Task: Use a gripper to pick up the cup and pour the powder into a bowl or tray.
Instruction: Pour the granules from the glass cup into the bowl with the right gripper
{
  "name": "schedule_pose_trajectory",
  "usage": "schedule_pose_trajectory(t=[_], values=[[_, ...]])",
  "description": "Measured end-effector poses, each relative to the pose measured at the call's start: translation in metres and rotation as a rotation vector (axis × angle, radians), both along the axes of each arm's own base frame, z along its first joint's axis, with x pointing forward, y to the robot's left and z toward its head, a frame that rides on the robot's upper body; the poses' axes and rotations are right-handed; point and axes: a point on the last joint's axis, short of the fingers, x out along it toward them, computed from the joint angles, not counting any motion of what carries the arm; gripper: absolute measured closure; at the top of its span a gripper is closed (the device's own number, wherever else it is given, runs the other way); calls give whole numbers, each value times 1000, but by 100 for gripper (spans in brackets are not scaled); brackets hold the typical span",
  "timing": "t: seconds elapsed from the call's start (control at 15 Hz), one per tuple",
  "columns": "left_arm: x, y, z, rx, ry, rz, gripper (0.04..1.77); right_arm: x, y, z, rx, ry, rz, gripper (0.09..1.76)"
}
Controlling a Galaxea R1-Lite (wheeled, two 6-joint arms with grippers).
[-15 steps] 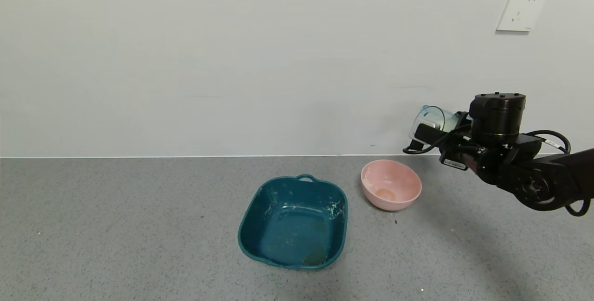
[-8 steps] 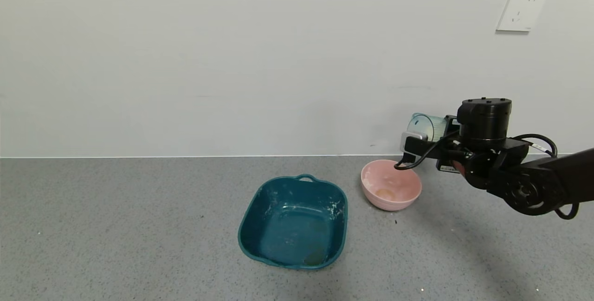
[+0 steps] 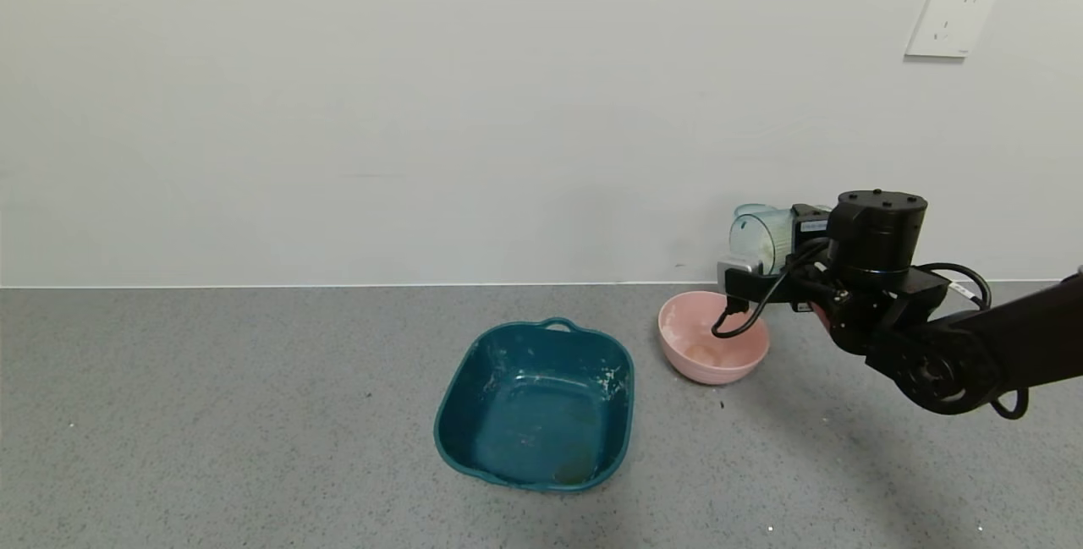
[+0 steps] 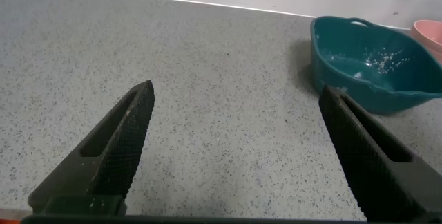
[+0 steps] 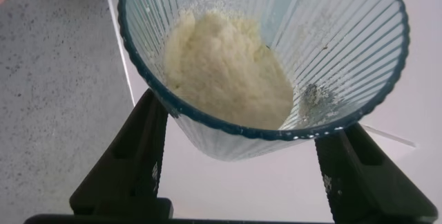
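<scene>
- The teal tray (image 3: pixel 535 405) sits on the grey table (image 3: pixel 211 414), with white specks on its inner walls.
- The pink bowl (image 3: pixel 713 337) stands just beside the tray, on its right and nearer the wall.
- A white socket (image 3: pixel 951 18) is on the wall, high on the right.
- My right hand (image 3: pixel 783 257) hangs above the bowl's right rim, its cable looping down in front of the bowl.
- That hand's fingers (image 5: pixel 131 162) clamp the cup (image 5: pixel 266 61) from both sides.
- The cup is tipped on its side, mouth toward the left; the powder (image 5: pixel 224 72) lies heaped inside against its lower wall.
- My left hand (image 4: pixel 235 148) hovers well above bare table left of the tray, fingers spread wide, holding nothing.
</scene>
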Motion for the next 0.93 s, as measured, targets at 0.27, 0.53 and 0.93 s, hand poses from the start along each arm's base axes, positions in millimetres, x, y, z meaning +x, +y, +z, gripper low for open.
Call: schedule_pose_trajectory(t=[0.27,0.53,0.93], values=[[0,0,0,0,0,0,9,0,3,-10,-92,36,18,54],[0,0,0,0,0,0,9,-1,6,-16,-148,64,25,54],[0,0,0,0,0,0,9,-4,8,-21,-197,94,30,55]])
